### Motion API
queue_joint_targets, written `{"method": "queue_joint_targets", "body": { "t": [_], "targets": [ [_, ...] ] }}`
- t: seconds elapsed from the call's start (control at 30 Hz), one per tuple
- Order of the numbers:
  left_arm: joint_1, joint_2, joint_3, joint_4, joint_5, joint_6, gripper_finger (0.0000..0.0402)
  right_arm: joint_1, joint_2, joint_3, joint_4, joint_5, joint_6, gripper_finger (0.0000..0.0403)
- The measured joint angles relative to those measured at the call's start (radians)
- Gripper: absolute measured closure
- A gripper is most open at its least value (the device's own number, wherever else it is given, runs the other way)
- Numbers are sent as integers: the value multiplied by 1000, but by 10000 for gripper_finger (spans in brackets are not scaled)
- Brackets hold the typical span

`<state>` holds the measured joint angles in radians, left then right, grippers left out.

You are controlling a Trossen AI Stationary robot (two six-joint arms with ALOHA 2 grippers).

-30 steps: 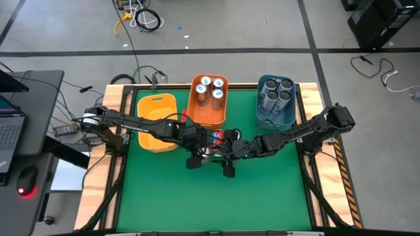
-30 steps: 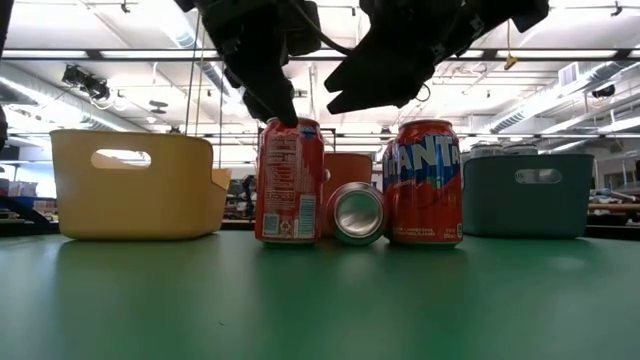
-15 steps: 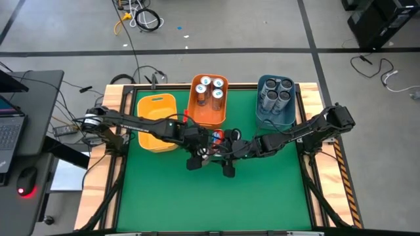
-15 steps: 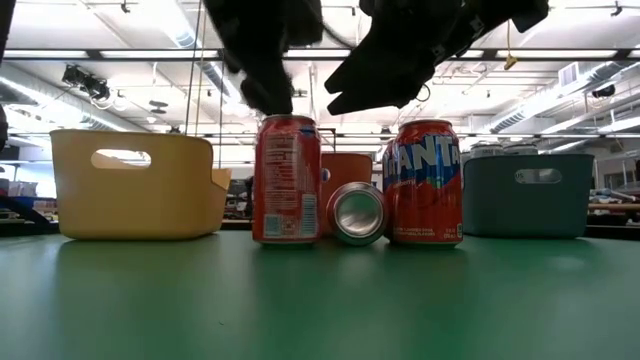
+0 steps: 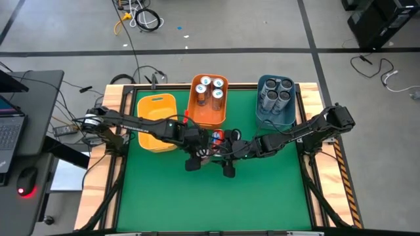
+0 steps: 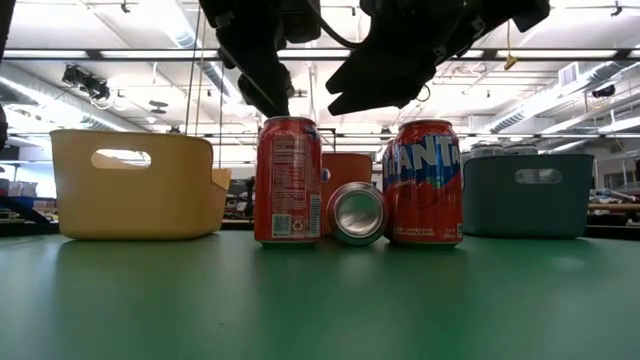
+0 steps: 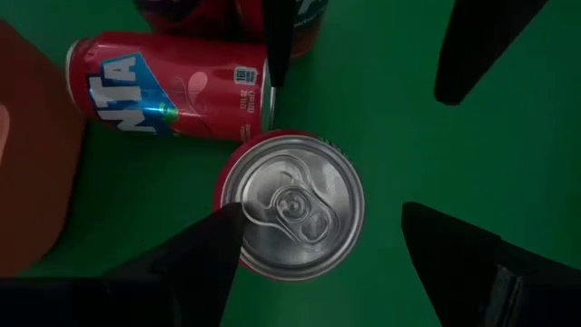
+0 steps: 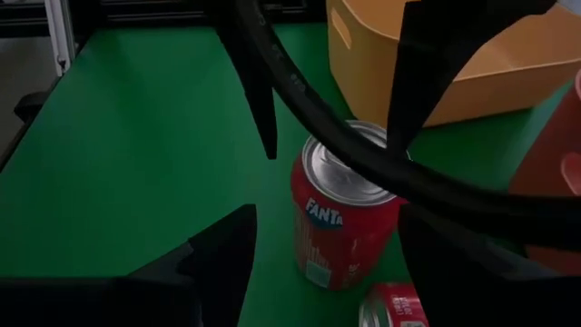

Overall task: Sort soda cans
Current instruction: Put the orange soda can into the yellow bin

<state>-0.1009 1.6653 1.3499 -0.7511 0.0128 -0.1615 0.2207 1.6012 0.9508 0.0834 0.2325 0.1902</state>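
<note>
Hovering over the middle of the green counter, your left gripper sits right above an upright red Fanta can, fingers spread apart with the can's silver top between them, one finger overlapping its rim from above; low view shows the tips just above the top, not clamped on it. Your right gripper comes in from the other side, also above the cans, fingers apart, holding nothing.

Three red cans visible on the counter in low view: the upright one under the left gripper, a second upright Fanta can near it, and a tipped can lying on its side between the two, silver end facing the low camera. Left wrist view shows the tipped can just beside the upright one; can't tell if they touch.

Bins along the far edge of the counter:
- yellow bin on the left, nothing visible inside from above
- orange bin in the middle, holding orange-brown cans with silver tops
- blue bin on the right, holding dark grey cans

Laptop and cables off the left side of the counter.
</note>
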Motion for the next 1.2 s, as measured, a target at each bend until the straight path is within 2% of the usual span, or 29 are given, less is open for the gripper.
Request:
{"method": "queue_joint_targets", "body": {
  "t": [0.17, 0.37, 0.5, 0.63, 0.7, 0.77, 0.9, 1.0, 1.1, 1.2],
  "targets": [
    [0, 2, 2, -6, -11, 1, 107, 0, 0, 0, -1, 0, 1, 148],
    [-3, -1, 125, -183, 12, 24, 165, 0, 0, 0, -2, 0, 1, 148],
    [-17, -3, 202, -280, -12, 38, 221, 0, 0, 0, -4, 0, 0, 148],
    [-25, -3, 209, -304, -40, 47, 306, 0, 0, 0, -9, 0, 0, 148],
    [-24, -3, 200, -294, -9, 51, 363, 0, 0, 0, -10, 0, 0, 148],
    [-11, -3, 189, -283, 31, 51, 389, 0, 0, 0, -15, 0, -1, 148],
    [-2, -3, 160, -228, 55, 40, 392, 0, 0, 0, -19, 0, -2, 148],
    [-2, 8, 137, -223, 53, 76, 377, 0, 0, 0, -23, 0, -2, 148],
    [-2, 13, 123, -209, 53, 78, 340, 0, 0, 0, -25, 0, -2, 148],
    [-4, 16, 123, -173, 51, 79, 287, 0, 0, 0, -26, 0, -2, 148]
  ]
}}
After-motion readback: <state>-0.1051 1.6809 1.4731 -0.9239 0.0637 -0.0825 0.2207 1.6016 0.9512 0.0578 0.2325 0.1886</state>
